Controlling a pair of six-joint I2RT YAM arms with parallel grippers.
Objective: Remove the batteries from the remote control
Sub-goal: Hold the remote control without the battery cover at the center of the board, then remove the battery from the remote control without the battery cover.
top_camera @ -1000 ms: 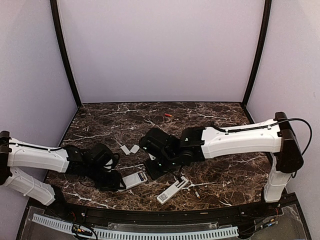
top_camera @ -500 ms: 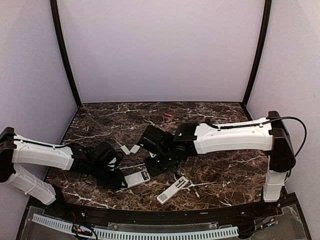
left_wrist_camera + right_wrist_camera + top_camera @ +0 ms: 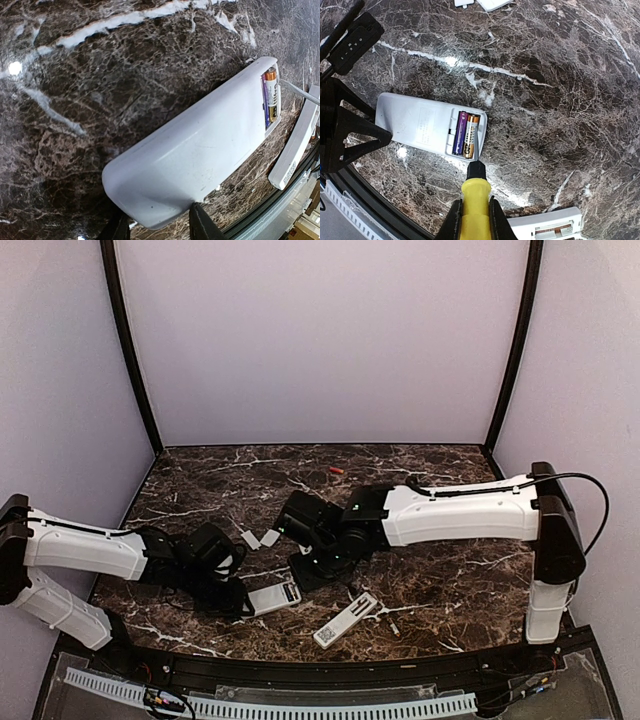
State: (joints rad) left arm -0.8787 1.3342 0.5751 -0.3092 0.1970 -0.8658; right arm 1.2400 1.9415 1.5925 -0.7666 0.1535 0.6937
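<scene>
The white remote control (image 3: 272, 597) lies back up on the marble, its compartment open. Two batteries sit side by side in it, one purple (image 3: 459, 132) and one gold and black (image 3: 470, 135); the gold one's end also shows in the left wrist view (image 3: 270, 97). My left gripper (image 3: 157, 227) is closing on the remote's closed end, one finger at each side. My right gripper (image 3: 474, 220) is shut on a yellow-handled screwdriver (image 3: 475, 192), whose blade lies along the gold battery's outer edge. A small red battery (image 3: 337, 471) lies far back on the table.
A second white remote (image 3: 345, 620) lies close by to the right of the first one, near the table's front edge. Two small flat cover plates (image 3: 260, 538) rest just behind the left gripper. A black rail runs along the front edge.
The left jaws have narrowed onto the remote's end. The right arm has shifted a little to the left, bringing the screwdriver over the open compartment.
</scene>
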